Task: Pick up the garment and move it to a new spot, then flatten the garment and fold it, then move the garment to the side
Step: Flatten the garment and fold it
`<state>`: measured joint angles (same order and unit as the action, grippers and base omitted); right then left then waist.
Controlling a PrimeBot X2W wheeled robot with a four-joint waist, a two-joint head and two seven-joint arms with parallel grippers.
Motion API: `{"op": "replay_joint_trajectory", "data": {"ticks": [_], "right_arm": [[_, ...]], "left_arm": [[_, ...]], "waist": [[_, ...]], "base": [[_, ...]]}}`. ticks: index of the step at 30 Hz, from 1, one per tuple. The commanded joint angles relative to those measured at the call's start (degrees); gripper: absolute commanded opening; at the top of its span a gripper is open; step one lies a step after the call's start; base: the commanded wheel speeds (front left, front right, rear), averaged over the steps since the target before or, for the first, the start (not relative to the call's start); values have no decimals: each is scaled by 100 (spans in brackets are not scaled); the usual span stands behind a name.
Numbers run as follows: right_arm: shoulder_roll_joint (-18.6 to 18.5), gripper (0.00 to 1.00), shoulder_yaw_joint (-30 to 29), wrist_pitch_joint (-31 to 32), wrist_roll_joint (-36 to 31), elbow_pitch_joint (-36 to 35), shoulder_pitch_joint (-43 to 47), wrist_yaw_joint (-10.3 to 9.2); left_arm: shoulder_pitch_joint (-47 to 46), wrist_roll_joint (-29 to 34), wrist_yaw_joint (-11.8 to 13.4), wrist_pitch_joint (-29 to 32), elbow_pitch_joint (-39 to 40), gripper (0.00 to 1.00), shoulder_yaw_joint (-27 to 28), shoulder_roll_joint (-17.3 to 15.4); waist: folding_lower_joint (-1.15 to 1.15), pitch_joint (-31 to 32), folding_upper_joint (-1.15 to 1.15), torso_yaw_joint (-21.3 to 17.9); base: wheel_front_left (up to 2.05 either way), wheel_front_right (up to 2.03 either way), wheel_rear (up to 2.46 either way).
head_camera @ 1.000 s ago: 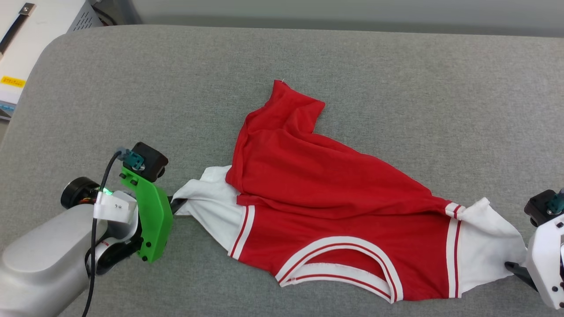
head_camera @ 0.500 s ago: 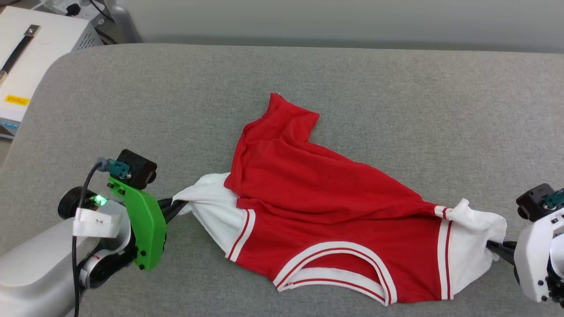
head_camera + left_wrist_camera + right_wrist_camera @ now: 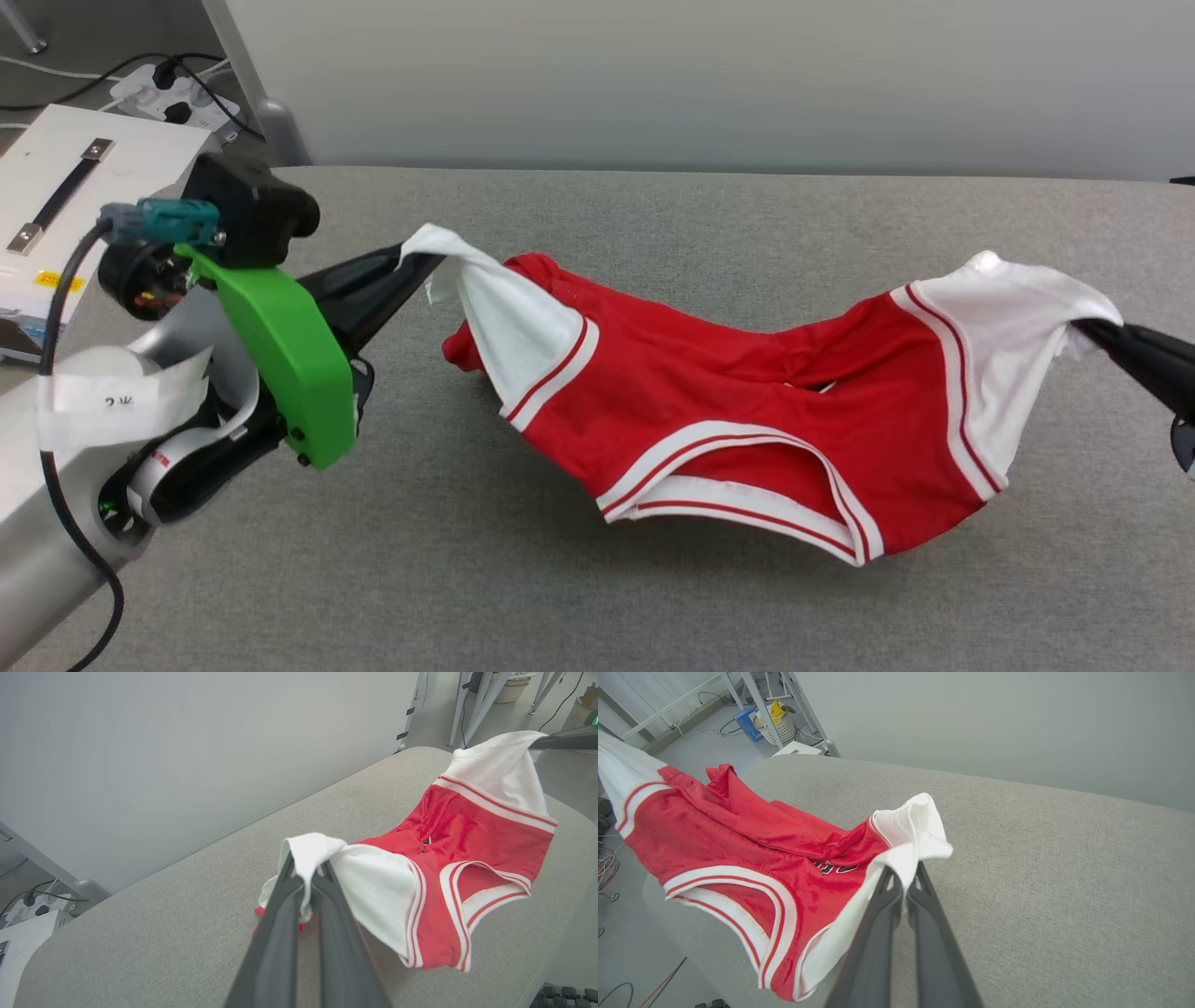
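Observation:
The garment (image 3: 738, 401) is a red T-shirt with white sleeves and striped trim, hanging slung between my two grippers above the grey table (image 3: 653, 579). My left gripper (image 3: 415, 261) is shut on one white sleeve; the left wrist view has the cloth pinched between its fingertips (image 3: 306, 872). At the right edge my right gripper (image 3: 1088, 329) is shut on the other white sleeve, and in the right wrist view the sleeve (image 3: 910, 830) bunches over its tips (image 3: 901, 877). The collar (image 3: 747, 467) sags lowest. The shirt's far red end (image 3: 467, 350) trails near the table.
The grey padded table runs across the view, with a pale wall behind it. A white box (image 3: 56, 196) with a dark handle and a power strip (image 3: 173, 93) stand off the table's left end. Table legs and a basket (image 3: 777, 725) are on the floor beyond.
The right gripper has shut on the right sleeve. Both grippers have risen and lifted the shirt off the table, where it lay spread. The head camera has tilted up.

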<state>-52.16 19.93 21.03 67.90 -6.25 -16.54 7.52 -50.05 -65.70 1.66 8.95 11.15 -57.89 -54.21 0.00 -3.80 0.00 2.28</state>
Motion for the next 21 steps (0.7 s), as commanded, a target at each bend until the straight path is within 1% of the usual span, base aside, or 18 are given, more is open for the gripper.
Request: {"op": "replay_joint_trajectory", "data": {"ticks": [1, 5, 7, 11, 15, 21], "right_arm": [[32, 0, -165, -42, 107, -95, -88, -3], [41, 0, -643, -36, 255, -268, -354, -3], [58, 0, -856, -41, 276, -329, -543, -3], [158, 0, -1119, -69, 143, -308, -1027, -3], [324, 0, -1161, -45, -89, -161, -1641, -3], [687, 0, -981, -47, -576, 362, -2762, -3]], "left_arm": [[-200, 47, -48, -12, -1, 0, 81, 71], [-644, 36, -217, -17, -111, 0, 273, 302], [-878, 54, -257, -24, -220, 0, 361, 456], [-1348, 59, -396, 51, -551, 0, 470, 762], [-1885, 143, -545, 179, -993, 0, 508, 1092], [-2697, 414, -713, 32, -1841, 0, 605, 1600]], "waist": [[0, 26, 0, -20], [0, 52, 0, -42], [0, 51, 0, -49], [0, -33, 0, -73], [0, -241, 0, -90], [0, -748, 0, -140]], "base": [[0, 0, 0], [0, 0, 0], [0, 0, 0], [0, 0, 0], [0, 0, 0], [0, 0, 0]]}}
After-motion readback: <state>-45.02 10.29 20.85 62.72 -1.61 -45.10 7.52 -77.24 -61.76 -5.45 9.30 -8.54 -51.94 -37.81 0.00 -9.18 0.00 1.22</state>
